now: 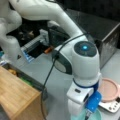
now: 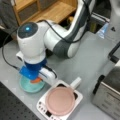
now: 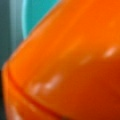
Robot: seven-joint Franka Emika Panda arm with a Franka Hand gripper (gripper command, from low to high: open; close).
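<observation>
Orange glossy rounded object point(image 3: 70, 65) pretty much fills the wrist view, sitting right up against the camera, with a sliver of teal plate point(image 3: 37, 15) peeking out at the top left behind it. Same orange thing shows in a front view point(image 2: 36, 80) as a small patch tucked under the arm's blue wrist section, right over the round teal plate point(image 2: 28, 86) on the grey table point(image 2: 87, 62). The gripper point(image 2: 37, 79) is down low at that plate, mostly hidden by the white arm body, so honestly I can't tell if the fingers are apart or clamped on the orange piece. In a front view the gripper point(image 1: 87, 115) sits at the bottom edge, again just above the teal plate point(image 1: 96, 116). Just beside the plate is a white square induction-style cooker point(image 2: 42, 106) with a round pink pan point(image 2: 60, 100) on top, white handle sticking out toward the back. Farther off there's a shiny metal box-shaped appliance point(image 2: 107, 92) at a front view's right, and a wooden shelf unit point(image 2: 47, 10) way at the top.
</observation>
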